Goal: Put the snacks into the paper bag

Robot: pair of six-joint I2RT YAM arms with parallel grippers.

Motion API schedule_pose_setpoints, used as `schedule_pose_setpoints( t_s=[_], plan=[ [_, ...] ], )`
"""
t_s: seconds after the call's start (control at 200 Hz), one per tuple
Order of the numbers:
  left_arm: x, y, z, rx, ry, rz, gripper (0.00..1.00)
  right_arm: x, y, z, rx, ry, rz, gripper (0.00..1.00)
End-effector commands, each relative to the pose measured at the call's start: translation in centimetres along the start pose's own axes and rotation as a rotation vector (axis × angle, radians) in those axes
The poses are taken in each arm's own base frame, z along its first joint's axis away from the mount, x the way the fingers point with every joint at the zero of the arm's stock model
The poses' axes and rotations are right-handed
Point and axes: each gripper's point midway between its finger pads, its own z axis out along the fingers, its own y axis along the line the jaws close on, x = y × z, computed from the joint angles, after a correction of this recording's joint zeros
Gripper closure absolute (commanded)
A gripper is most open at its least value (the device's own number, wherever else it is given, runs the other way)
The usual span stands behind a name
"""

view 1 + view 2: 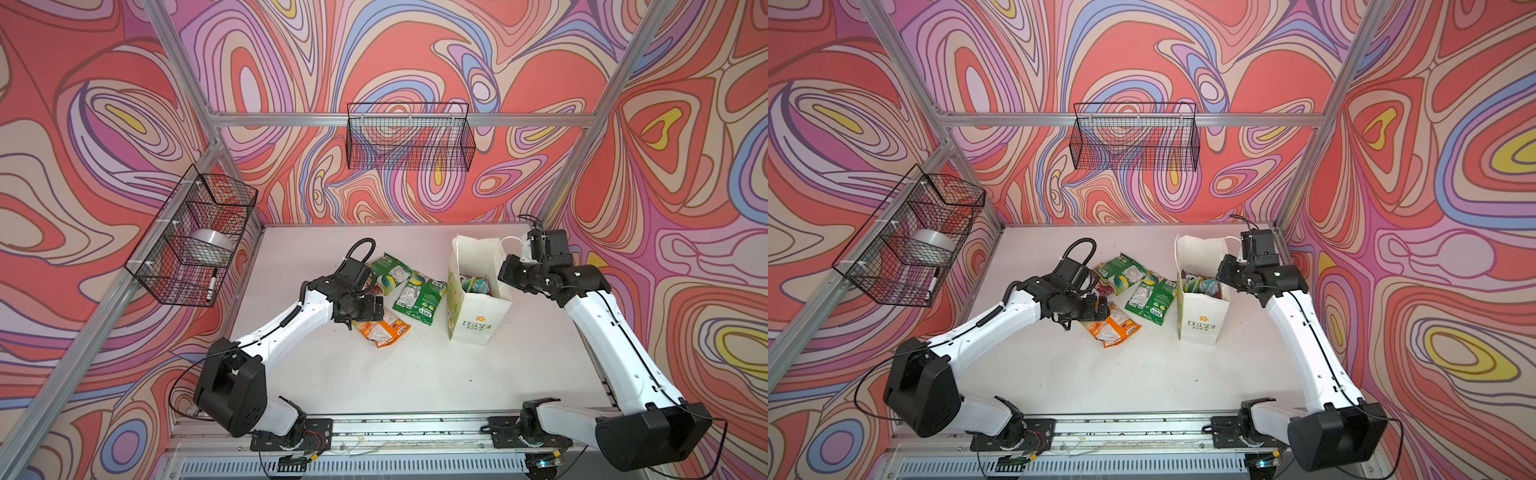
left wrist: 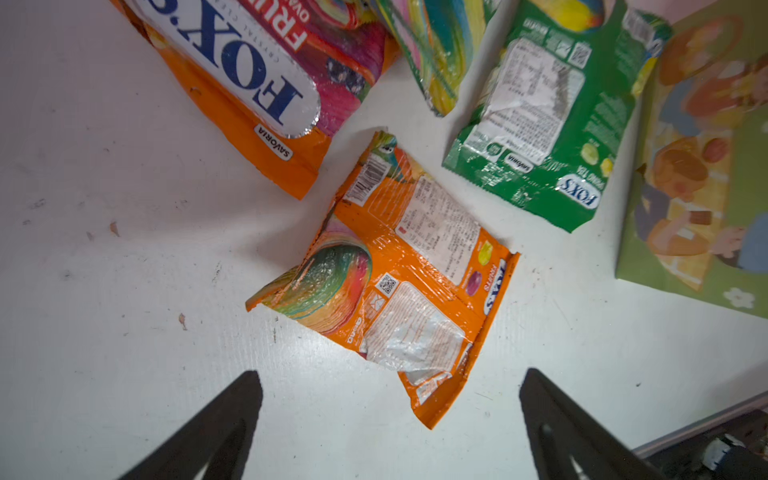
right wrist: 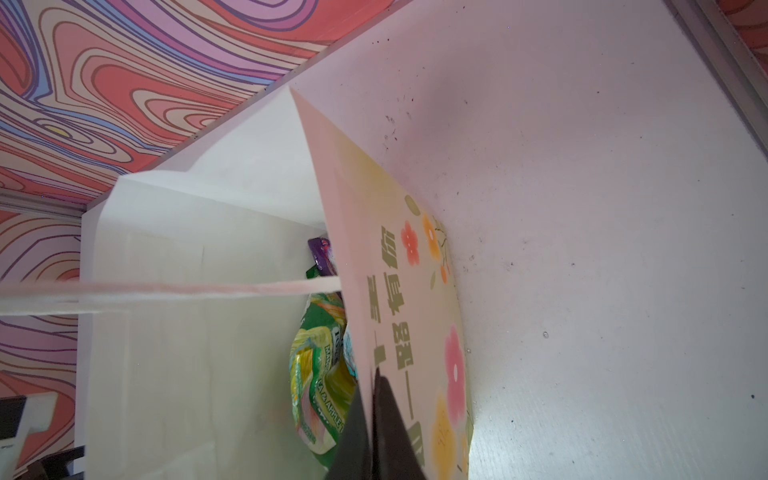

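The left gripper [image 2: 392,374], jaws wide apart and empty, hangs over an orange packet [image 2: 395,270] on the table [image 1: 374,374], with a green packet [image 1: 417,297] lying between it and the upright paper bag [image 1: 473,307], whose side wall the right gripper [image 3: 374,386] pinches closed, further packets [image 3: 320,374] inside.

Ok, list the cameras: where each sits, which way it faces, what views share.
Both top views: high over the table front, looking down toward the back wall; left arm and right arm show.
Left wrist: on the left arm, looking down at an orange packet; the open left gripper shows.
Right wrist: at the paper bag's rim, looking into it; the right gripper pinches its wall.
Shared: left wrist and top views show that packet.
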Motion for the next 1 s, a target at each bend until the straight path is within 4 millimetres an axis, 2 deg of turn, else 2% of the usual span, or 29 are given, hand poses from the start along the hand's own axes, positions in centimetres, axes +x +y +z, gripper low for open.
schedule_pose_setpoints(
  t_s=[0.0, 0.17, 0.361, 0.606, 0.902, 0.997],
  plan=[
    [1.1, 1.8, 1.5, -0.129, 0.043, 0.03, 0.0, -0.9, 0.7, -0.9, -0.024, -0.047, -0.013, 1.0],
    [0.8, 2.1, 4.3, -0.169, 0.072, 0.025, 0.0, -0.7, 1.0, -0.5, -0.042, -0.036, -0.008, 1.0],
    [0.4, 2.3, 6.2, -0.2, 0.092, 0.027, 0.0, -0.7, 1.0, -0.4, -0.048, -0.034, -0.011, 1.0],
    [1.4, 2.6, 8.7, -0.205, 0.136, 0.011, 0.0, -0.4, 0.9, -0.2, -0.049, -0.029, -0.005, 1.0],
    [2.1, 3.3, 10.4, -0.211, 0.122, -0.004, 0.27, -0.4, 1.1, -0.3, -0.061, -0.03, 0.0, 1.0],
    [2.2, 2.9, 10.9, -0.178, 0.113, -0.008, 0.37, -0.3, 1.1, -0.3, -0.065, -0.026, 0.0, 1.0]
  ],
)
